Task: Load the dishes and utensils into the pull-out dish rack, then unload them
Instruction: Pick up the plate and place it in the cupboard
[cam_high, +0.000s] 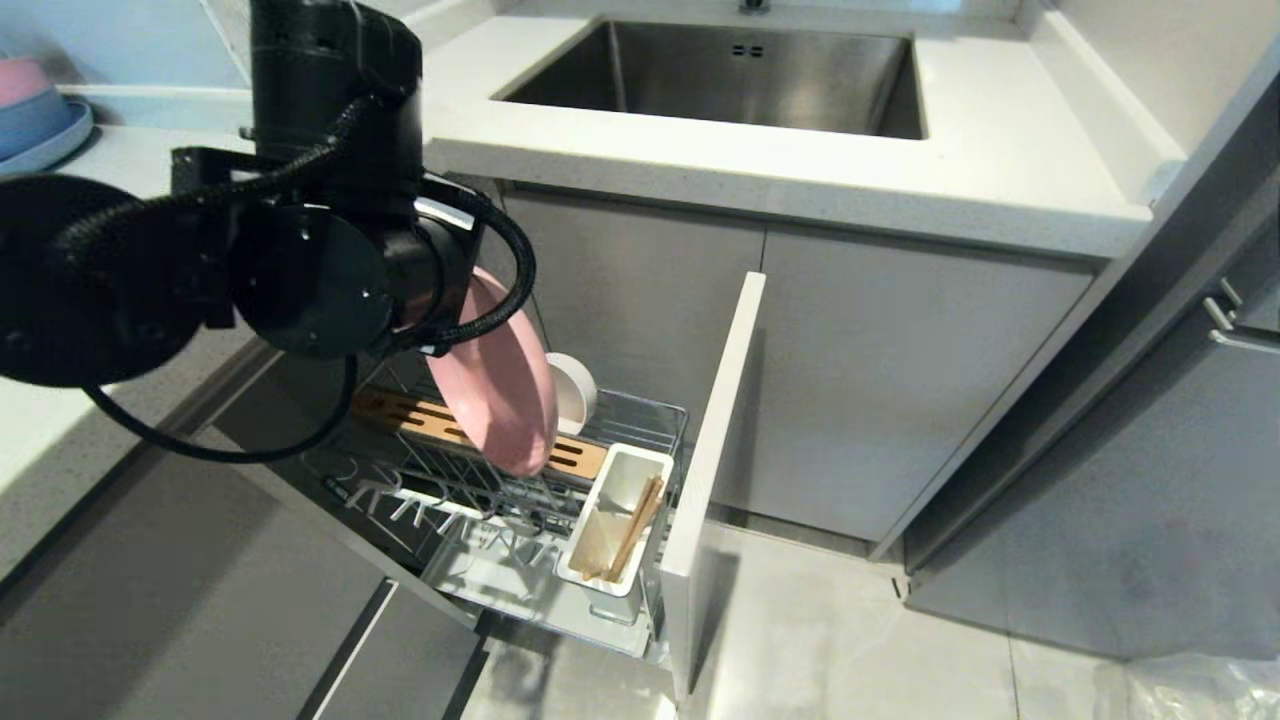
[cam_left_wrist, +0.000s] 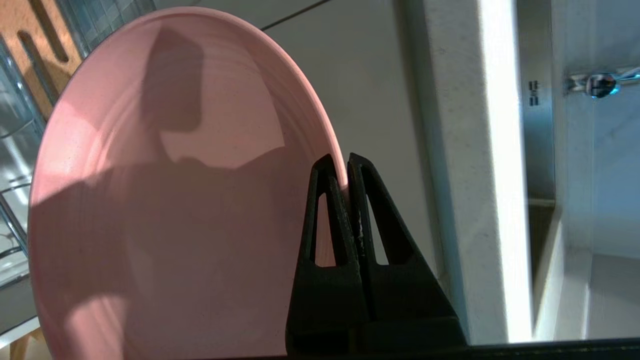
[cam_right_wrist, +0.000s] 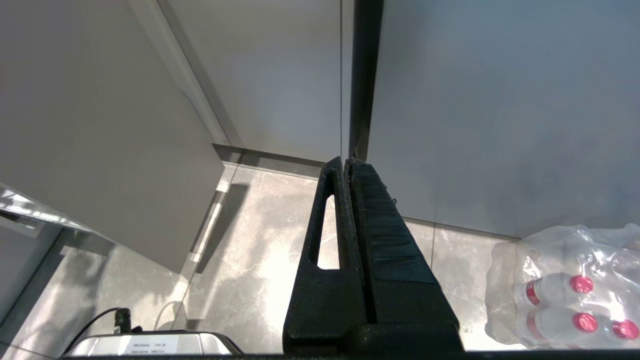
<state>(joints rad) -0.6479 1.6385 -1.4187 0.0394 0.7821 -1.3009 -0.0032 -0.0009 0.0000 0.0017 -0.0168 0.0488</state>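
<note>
My left gripper (cam_left_wrist: 343, 167) is shut on the rim of the large pink plate (cam_left_wrist: 165, 210), held on edge. In the head view the pink plate (cam_high: 495, 385) hangs tilted over the pull-out dish rack (cam_high: 640, 415), its lower edge near the slotted wooden strip (cam_high: 590, 458); the gripper itself is hidden behind my left arm. The cream-white bowl (cam_high: 572, 390) stands on edge in the rack behind the plate. The wooden chopsticks (cam_high: 635, 525) lean in the white cutlery caddy (cam_high: 618, 515). The spoon is not visible. My right gripper (cam_right_wrist: 346, 162) is shut and empty, pointing forward and slightly down.
The rack's grey front panel (cam_high: 715, 450) juts out to the right of the basket. Above is the white counter with the steel sink (cam_high: 740, 75). Stacked blue and pink bowls (cam_high: 35, 105) sit far left on the counter. Bottled water (cam_right_wrist: 570, 290) lies on the floor.
</note>
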